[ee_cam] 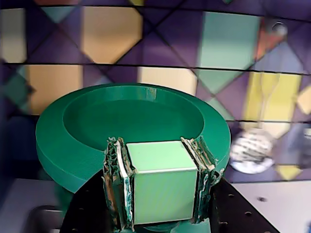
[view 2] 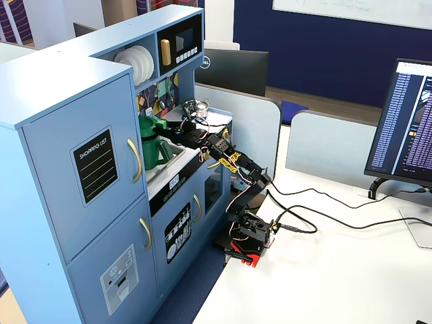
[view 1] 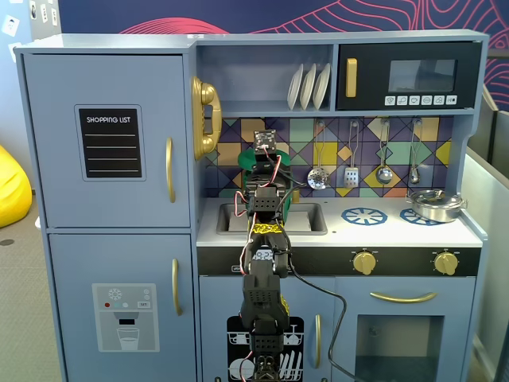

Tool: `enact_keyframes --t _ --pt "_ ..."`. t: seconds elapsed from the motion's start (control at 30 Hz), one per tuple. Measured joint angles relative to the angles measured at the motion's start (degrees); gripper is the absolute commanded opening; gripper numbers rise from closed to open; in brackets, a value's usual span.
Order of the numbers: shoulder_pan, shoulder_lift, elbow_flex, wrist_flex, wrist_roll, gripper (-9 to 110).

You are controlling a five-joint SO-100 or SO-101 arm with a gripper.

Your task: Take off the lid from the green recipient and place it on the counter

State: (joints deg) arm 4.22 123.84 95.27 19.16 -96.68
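Lid: green round disc with a raised rim (ee_cam: 131, 126), seen close in the wrist view, lying flat and level; a light-green square block (ee_cam: 163, 187) stands at its near edge, and that block sits between the gripper's two fingers.
Lid in a fixed view: a green patch (view 1: 253, 159) shows just left of the arm's top, in front of the tiled back wall and above the sink.
Green recipient: dark-green container (view 2: 152, 150) stands at the left part of the counter in a fixed view, at the sink; the lid (view 2: 150, 125) is at its top, and whether it rests on the rim or is lifted clear I cannot tell.
Gripper: closed (ee_cam: 163, 213) on the light-green block of the lid, both padded fingers (ee_cam: 116, 182) pressed against the block's sides.
Arm: black jointed arm (view 2: 233, 165) reaches from its base on the white desk up and left to the container; in a fixed view it (view 1: 262, 278) rises in front of the sink.
Counter: white top (view 1: 398, 227) with blue burner rings (view 1: 364, 216) and an inset sink (view 1: 306, 219).
Silver pot: sits (view 1: 436, 204) on the far-right burner, well apart from the gripper.
Back wall: coloured tiles with hanging utensils (view 1: 350, 163); white plates (view 1: 308, 86) stand on the shelf above.
Desk: monitor (view 2: 405, 125) at the right, cables (view 2: 317, 212) running to the arm's base.
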Motion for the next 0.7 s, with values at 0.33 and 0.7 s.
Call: enact_keyframes --t 0.33,0.7 --pt "18.63 -4.04 -6.86 0.00 3.69 0" --pt "28.65 -4.83 1.14 -7.47 4.48 0"
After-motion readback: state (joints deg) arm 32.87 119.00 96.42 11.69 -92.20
